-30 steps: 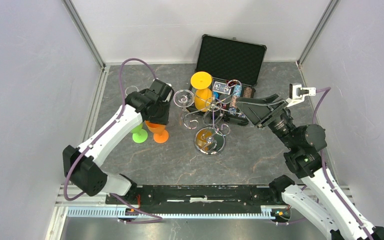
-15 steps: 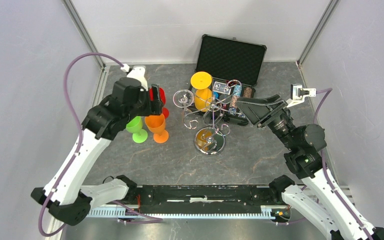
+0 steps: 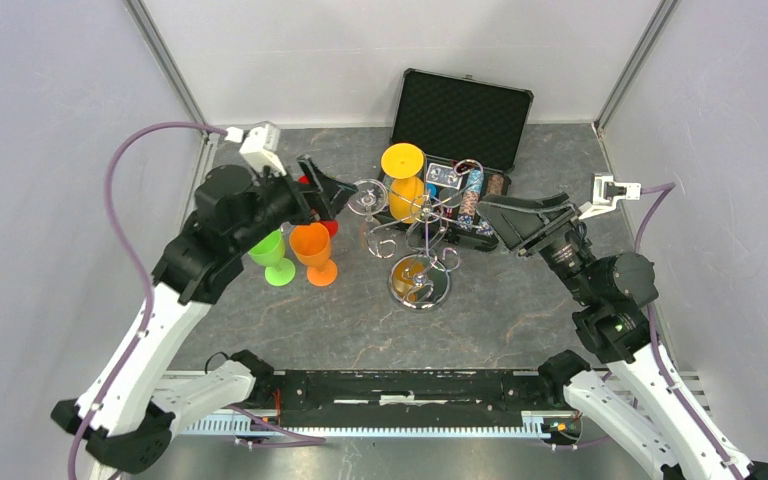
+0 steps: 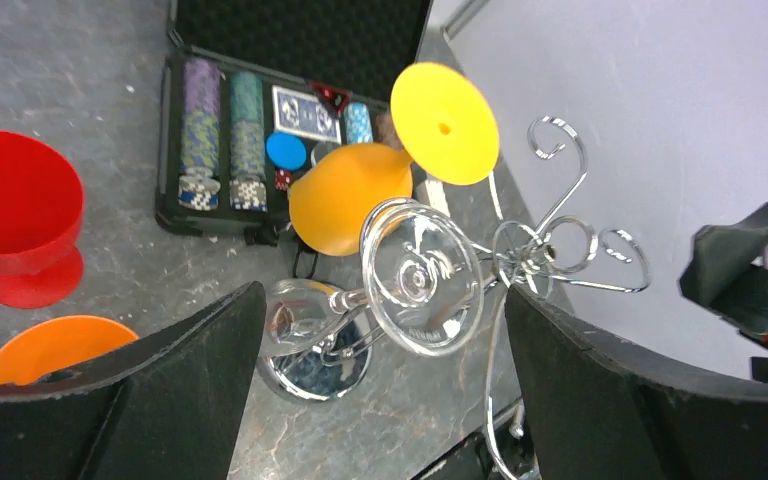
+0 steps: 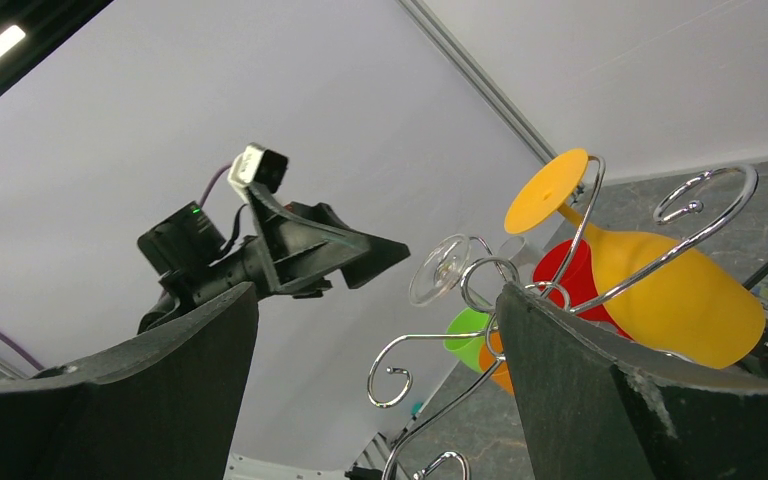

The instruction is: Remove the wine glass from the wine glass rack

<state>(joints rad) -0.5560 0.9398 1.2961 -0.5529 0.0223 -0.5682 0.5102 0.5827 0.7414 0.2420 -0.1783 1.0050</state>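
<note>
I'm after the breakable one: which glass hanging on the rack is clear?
The clear glass on the left-hand arm of the rack in the top view; the yellow glass hanging beside it is opaque.

Wine glass rack [image 3: 418, 243] before the case [image 3: 460, 108], cups [image 3: 312, 250] left of it (three, upright)

- wine glass rack [image 3: 419, 285]: shiny chrome wire, mirrored base.
- clear wine glass [image 4: 422, 290]: transparent, glossy glass.
- yellow goblet [image 4: 345, 200]: smooth, opaque plastic.
- case lining [image 3: 460, 105]: matt black foam, dimpled.
- table [image 3: 520, 320]: grey, marbled, matt.
</note>
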